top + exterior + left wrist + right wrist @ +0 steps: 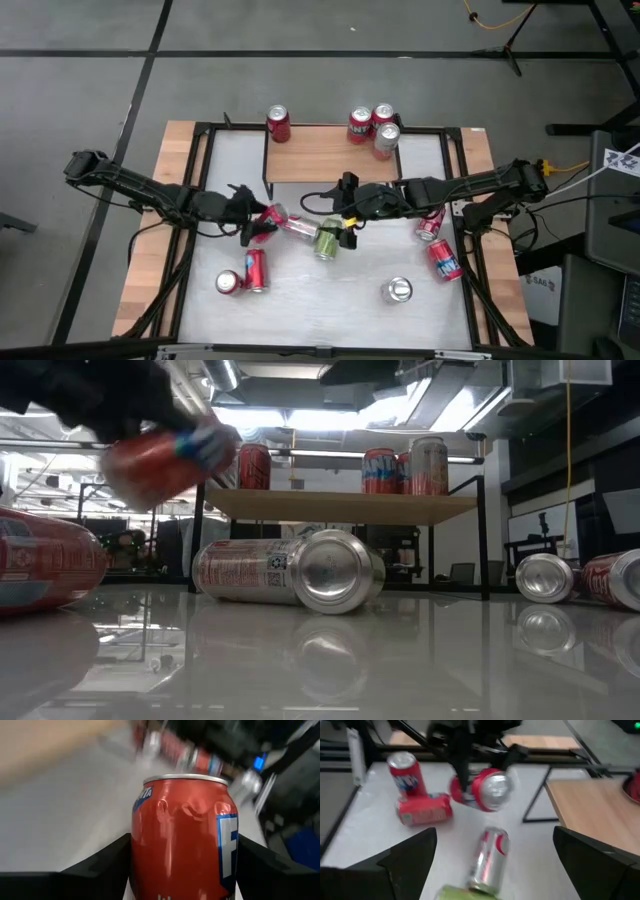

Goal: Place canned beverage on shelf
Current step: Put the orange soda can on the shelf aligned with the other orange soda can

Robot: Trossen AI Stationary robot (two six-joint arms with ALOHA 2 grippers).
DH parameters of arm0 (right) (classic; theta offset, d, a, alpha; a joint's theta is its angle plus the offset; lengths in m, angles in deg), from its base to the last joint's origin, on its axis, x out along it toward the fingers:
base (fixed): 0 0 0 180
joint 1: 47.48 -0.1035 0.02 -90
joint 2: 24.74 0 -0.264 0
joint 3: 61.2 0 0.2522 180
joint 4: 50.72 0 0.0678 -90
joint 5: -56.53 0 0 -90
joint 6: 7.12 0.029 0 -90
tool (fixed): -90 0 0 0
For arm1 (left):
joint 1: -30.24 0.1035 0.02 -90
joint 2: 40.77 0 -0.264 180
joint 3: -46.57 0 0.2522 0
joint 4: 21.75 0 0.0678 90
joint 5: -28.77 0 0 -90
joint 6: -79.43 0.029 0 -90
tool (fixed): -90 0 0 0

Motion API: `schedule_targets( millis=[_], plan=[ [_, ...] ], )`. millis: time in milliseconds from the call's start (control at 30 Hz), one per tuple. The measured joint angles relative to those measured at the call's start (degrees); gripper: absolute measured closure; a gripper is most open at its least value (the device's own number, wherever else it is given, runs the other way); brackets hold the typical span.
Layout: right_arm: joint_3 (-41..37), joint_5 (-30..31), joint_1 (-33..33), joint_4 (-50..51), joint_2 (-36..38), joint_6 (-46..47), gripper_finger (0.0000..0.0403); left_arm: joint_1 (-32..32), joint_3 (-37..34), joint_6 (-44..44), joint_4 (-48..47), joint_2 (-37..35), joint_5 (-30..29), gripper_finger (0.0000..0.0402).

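The left gripper [262,225] hangs over the left part of the white tabletop [330,285], its jaws clamped on the sides of a dented red can [268,222]; in the low view this can [165,457] is clear of the surface and tilted, and in the left wrist view the red can [182,837] fills the space between the two dark fingers [102,865]. The right gripper [345,215] sits just beside it, toward the centre, with its jaws spread wide and holding nothing. Between the two grippers a silver can [297,226] lies on its side, and a green can [328,240] lies touching its end. The shelf [332,153] stands at the far edge of the tabletop, carrying one red can [278,123] at its left end and a cluster of three cans [373,127] toward its right end. Two red cans [245,275] rest at the near left, two more cans [437,243] lie at the right, and a silver can [398,290] stands at the near right.
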Motion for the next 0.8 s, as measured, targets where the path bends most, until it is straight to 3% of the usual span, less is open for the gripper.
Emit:
schedule_targets(
  millis=[200, 367, 500, 800],
  plan=[
    [0.00, -1.39, 0.00, -3.96, 0.01, -1.39, 0.0013, 0.13, 0.02, 13.47, 15.74, 0.00, -7.85, 0.0131],
    [0.00, -0.80, 0.48, -6.04, 0.03, -1.47, 0.0013, 2.84, 0.04, 24.53, 28.22, 1.41, -10.73, 0.0131],
    [0.00, 1.25, 1.27, -5.83, 0.03, -1.54, 0.0013, 6.51, 0.15, 29.99, 38.46, 5.31, -9.65, 0.0131],
    [0.00, 3.60, 3.12, -5.27, 4.15, -3.00, 0.0013, 15.59, 2.13, 31.23, 55.49, 20.50, -0.71, 0.0131]
  ],
)
